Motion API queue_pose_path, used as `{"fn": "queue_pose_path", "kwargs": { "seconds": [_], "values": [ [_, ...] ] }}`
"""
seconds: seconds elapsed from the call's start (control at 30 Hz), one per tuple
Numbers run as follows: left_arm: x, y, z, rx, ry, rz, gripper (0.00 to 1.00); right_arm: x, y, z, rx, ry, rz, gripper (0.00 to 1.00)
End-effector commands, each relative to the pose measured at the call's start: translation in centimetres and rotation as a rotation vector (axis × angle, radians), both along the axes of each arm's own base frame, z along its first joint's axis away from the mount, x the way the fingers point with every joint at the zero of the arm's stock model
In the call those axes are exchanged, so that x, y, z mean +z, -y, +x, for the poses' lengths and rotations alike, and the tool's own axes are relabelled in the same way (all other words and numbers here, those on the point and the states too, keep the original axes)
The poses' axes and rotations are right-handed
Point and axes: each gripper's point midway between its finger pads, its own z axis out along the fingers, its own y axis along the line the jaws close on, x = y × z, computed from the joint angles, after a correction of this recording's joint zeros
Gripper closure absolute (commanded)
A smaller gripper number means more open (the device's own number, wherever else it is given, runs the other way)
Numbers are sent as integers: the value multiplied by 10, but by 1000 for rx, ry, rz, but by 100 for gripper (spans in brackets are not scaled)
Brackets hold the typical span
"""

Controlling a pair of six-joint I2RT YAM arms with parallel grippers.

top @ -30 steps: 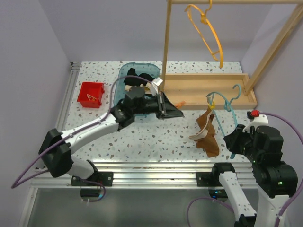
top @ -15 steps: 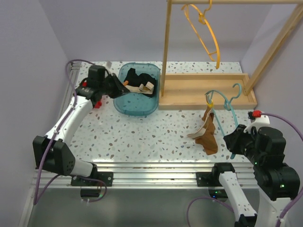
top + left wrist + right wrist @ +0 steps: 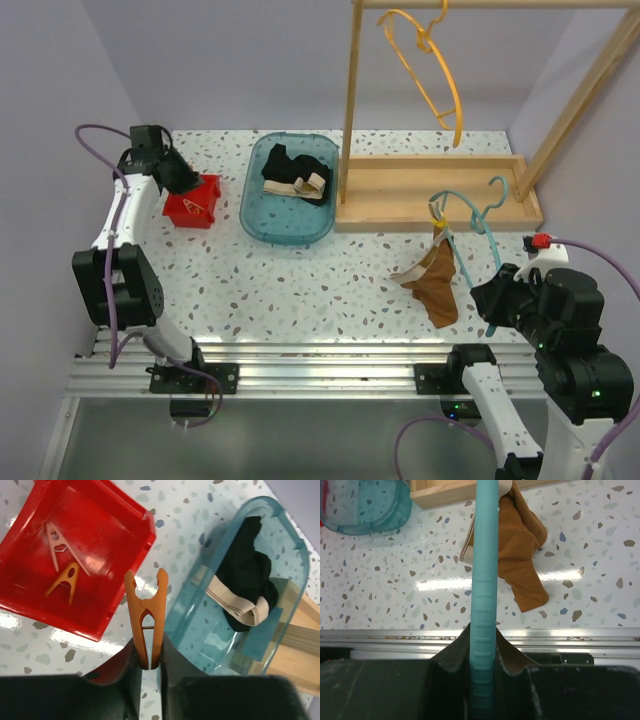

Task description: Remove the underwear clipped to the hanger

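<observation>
From above, your left claw (image 3: 183,178) is hovering by the red bin (image 3: 195,200) at 10 o'clock. The black underwear (image 3: 290,170) is lying in the teal tub (image 3: 262,215).

On the left wrist, you are pinching an orange clothespin (image 3: 146,615).

On the right wrist, your right claw (image 3: 484,655) is gripping the teal hanger (image 3: 485,555). The brown underwear (image 3: 517,565) is hanging at 1 o'clock.

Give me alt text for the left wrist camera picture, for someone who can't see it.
The left gripper pinches an orange clothespin over a speckled table. To its left, a red bin holds two more clothespins. To its right, a clear teal tub holds black underwear with a beige waistband.
</observation>
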Motion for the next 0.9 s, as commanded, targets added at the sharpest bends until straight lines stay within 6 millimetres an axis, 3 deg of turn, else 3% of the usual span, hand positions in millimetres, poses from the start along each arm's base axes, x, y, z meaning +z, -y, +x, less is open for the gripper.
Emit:
{"fn": "queue_pose_path", "kwargs": {
  "seconds": [0.0, 0.13, 0.17, 0.2, 0.3, 0.4, 0.5, 0.57, 0.73, 0.77, 0.83, 0.87],
  "values": [
    [-14, -23, 3, 52, -39, 56, 76, 10, -1, 3, 4, 39, 8, 100],
    [-21, -30, 7, 72, -30, 72, 57, 9, -2, 2, 6, 34, 9, 100],
    [-21, -32, 7, 76, -26, 76, 49, 10, -2, 1, 6, 37, 9, 100],
    [-21, -33, 7, 75, -24, 80, 33, 9, -1, 0, 3, 34, 5, 100],
    [-18, -31, 7, 57, -19, 79, 10, 11, 0, -2, 0, 38, 2, 100],
    [-6, -22, 4, 19, 14, 53, 0, 12, 0, -2, -3, 44, 2, 100],
    [6, -8, -11, -21, 36, 5, 0, 14, -2, -3, 6, 58, 10, 100],
    [30, 15, -22, -93, 107, -55, 0, 14, -6, -3, 20, 69, 28, 100],
    [54, 91, -57, -294, 174, -181, 0, 18, -21, -3, 88, 126, 85, 100],
    [62, 123, -69, -372, 196, -195, 0, 18, -26, -4, 115, 128, 100, 100],
    [67, 160, -81, -451, 221, -298, 0, 15, -31, -5, 144, 118, 113, 100],
    [71, 189, -93, -516, 221, -340, 0, 14, -34, -7, 165, 120, 117, 100]
  ]
}}
